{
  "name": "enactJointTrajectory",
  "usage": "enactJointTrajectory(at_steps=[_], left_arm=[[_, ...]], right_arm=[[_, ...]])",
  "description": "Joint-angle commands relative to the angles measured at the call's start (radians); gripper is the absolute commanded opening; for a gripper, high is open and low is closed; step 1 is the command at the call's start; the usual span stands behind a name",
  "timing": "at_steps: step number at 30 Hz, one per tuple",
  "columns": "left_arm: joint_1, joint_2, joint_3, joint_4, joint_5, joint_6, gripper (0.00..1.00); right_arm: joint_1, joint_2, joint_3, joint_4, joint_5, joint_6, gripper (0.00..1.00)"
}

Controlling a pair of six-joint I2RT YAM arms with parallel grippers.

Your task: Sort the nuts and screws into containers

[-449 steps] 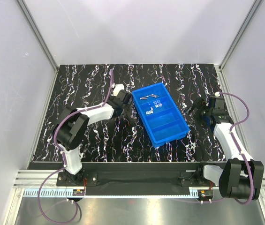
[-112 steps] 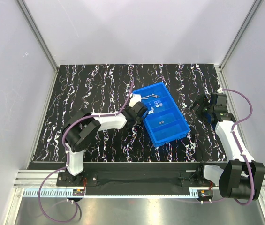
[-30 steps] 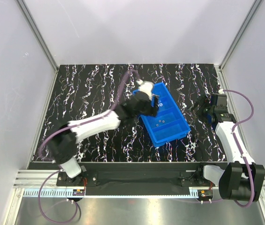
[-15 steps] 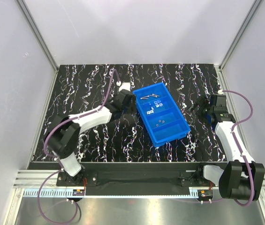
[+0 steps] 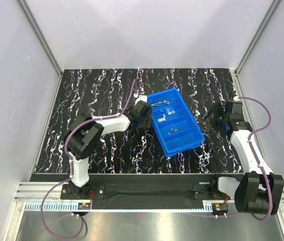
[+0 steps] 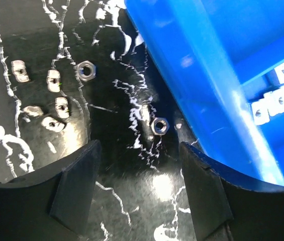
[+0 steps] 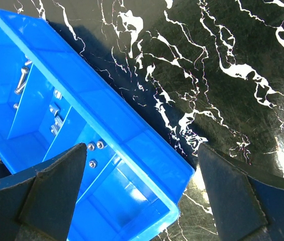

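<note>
Left tool (image 5: 143, 114) nearer the blue tray (image 5: 160, 142) than before

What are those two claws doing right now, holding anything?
Left gripper: open, holding nothing.
Right gripper: open, holding nothing.

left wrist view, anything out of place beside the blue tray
Yes: two hex nuts and several squarish nuts lie loose on the table outside the blue tray, not in its compartments.

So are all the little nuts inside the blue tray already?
No, several nuts lie on the black table outside the blue tray.
</note>
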Motion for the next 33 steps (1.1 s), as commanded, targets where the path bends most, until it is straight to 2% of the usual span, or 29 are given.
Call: enactJointTrajectory(at_steps=[1,11,15,18,22,28,32,33], left_arm=[[-0.023,0.035,0.071,0.045,-0.044,-0.002,0.69],[-0.034,0.1,0.107,0.015,-0.127,-0.031,0.66],[-0.043,0.11,0.118,-0.024,-0.161,-0.025,0.56],[-0.05,0.116,0.104,-0.024,-0.179,-0.023,0.53],[-0.051,0.133,0.108,-0.039,-0.179,-0.037,0.42],[-0.065,0.127,0.095,-0.042,-0.181,-0.043,0.32],[-0.07,0.124,0.091,-0.047,-0.185,-0.035,0.23],[-0.07,0.123,0.086,-0.048,-0.188,-0.037,0.19]], right_arm=[[0.003,-0.006,0.023,0.01,0.022,-0.019,1.0],[0.003,-0.008,0.021,0.008,0.022,-0.025,1.0],[0.003,-0.01,0.021,0.01,0.022,-0.023,1.0],[0.003,-0.006,0.02,0.012,0.019,-0.023,1.0],[0.003,-0.005,0.023,0.01,0.014,-0.022,0.99],[0.003,-0.006,0.021,0.012,0.017,-0.02,1.0],[0.003,0.0,0.024,0.013,0.008,-0.019,1.0],[0.003,0.003,0.023,0.015,0.008,-0.017,1.0]])
